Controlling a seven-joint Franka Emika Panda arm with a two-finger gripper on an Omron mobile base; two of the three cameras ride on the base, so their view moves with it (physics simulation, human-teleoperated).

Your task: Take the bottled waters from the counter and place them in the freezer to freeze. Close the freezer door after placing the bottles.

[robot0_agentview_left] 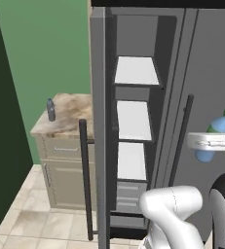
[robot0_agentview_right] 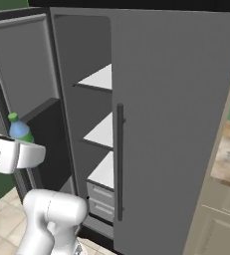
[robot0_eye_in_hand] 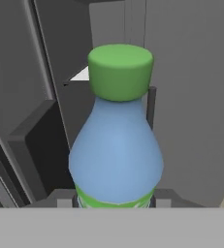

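Note:
My gripper [robot0_agentview_left: 212, 142] is shut on the clear light blue bottled water [robot0_agentview_left: 217, 130] with a green cap, holding it upright in front of the fridge's closed right door. The hand view has this bottle [robot0_eye_in_hand: 116, 145] close up between the fingertips. From the right base view the bottle [robot0_agentview_right: 19, 130] stands above the hand [robot0_agentview_right: 11, 154], facing the open freezer [robot0_agentview_right: 94, 129]. The freezer [robot0_agentview_left: 132, 121] shows white shelves and drawers. Its door [robot0_agentview_left: 98, 126] is swung open, edge-on. The dark grey-blue bottle [robot0_agentview_left: 50, 110] stands on the counter [robot0_agentview_left: 72, 121] at the left.
The freezer door's long dark handle [robot0_agentview_left: 85, 180] hangs between the counter cabinet and the freezer opening. The closed right fridge door [robot0_agentview_right: 176, 124] carries a vertical bar handle [robot0_agentview_right: 119, 159]. A green wall [robot0_agentview_left: 41, 48] backs the counter; the floor is beige tile [robot0_agentview_left: 21, 219].

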